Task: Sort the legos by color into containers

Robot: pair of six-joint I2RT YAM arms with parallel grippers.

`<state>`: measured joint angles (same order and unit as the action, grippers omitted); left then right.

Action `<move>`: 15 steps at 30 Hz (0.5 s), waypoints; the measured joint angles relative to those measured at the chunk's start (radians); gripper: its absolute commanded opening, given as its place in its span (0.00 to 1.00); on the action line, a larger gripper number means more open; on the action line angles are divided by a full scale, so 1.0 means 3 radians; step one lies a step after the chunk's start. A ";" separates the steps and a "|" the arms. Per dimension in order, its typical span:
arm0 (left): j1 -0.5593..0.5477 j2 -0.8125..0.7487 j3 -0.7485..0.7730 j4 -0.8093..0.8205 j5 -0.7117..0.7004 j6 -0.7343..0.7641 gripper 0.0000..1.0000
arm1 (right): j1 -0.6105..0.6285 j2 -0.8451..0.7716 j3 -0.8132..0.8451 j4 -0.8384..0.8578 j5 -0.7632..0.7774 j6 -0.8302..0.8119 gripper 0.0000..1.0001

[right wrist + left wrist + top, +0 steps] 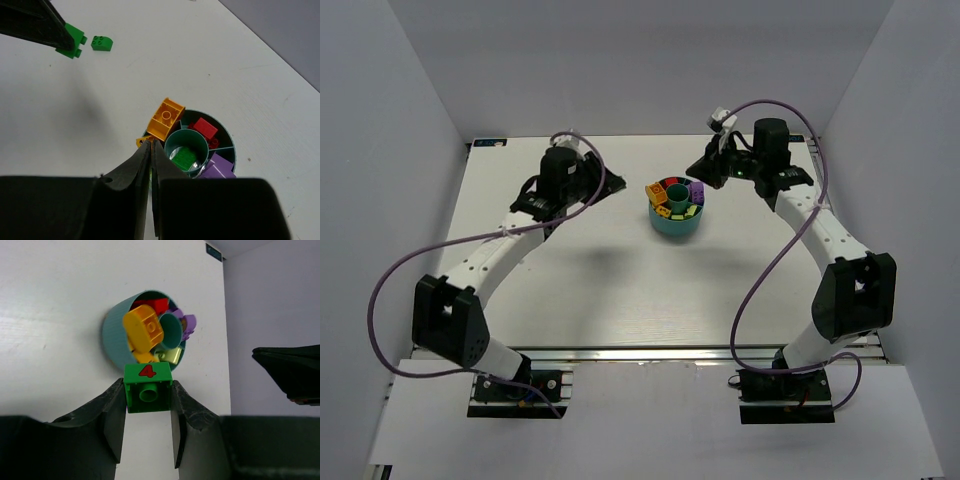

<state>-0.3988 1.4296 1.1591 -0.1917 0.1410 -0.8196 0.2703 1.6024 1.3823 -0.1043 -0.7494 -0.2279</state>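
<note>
The round teal dish stands at the middle back of the table, and several legos lie in its containers. In the right wrist view a yellow-orange brick leans on the dish rim. A red brick and a purple brick fill wedges, and a green brick lies in the centre well. My left gripper, left of the dish, is shut on a green brick marked with a red 4. My right gripper hangs over the dish's back right edge, shut with nothing seen in it.
Another green brick lies loose on the table beside the left gripper's held brick. A dark part of the right arm shows beyond the dish. Grey walls close in the table on three sides.
</note>
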 measured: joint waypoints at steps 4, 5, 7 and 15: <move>-0.0149 0.0501 0.0524 0.0029 0.0027 0.0220 0.00 | -0.0078 0.0001 0.0000 0.0033 0.0050 0.0042 0.10; -0.0187 0.0632 0.0656 0.0043 0.0032 0.0273 0.00 | -0.0089 0.0003 0.0000 0.0034 0.0061 0.0043 0.10; -0.0256 0.0857 0.0863 0.0045 0.0036 0.0380 0.00 | -0.0114 0.0003 0.0000 0.0033 0.0085 0.0051 0.10; -0.0453 0.1556 0.1570 -0.0013 0.0072 0.0697 0.02 | -0.0167 0.0003 0.0000 0.0031 0.0137 0.0084 0.11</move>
<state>-0.5346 1.8965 1.6302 -0.1955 0.1627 -0.6106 0.2203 1.6032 1.3823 -0.0952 -0.7082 -0.2028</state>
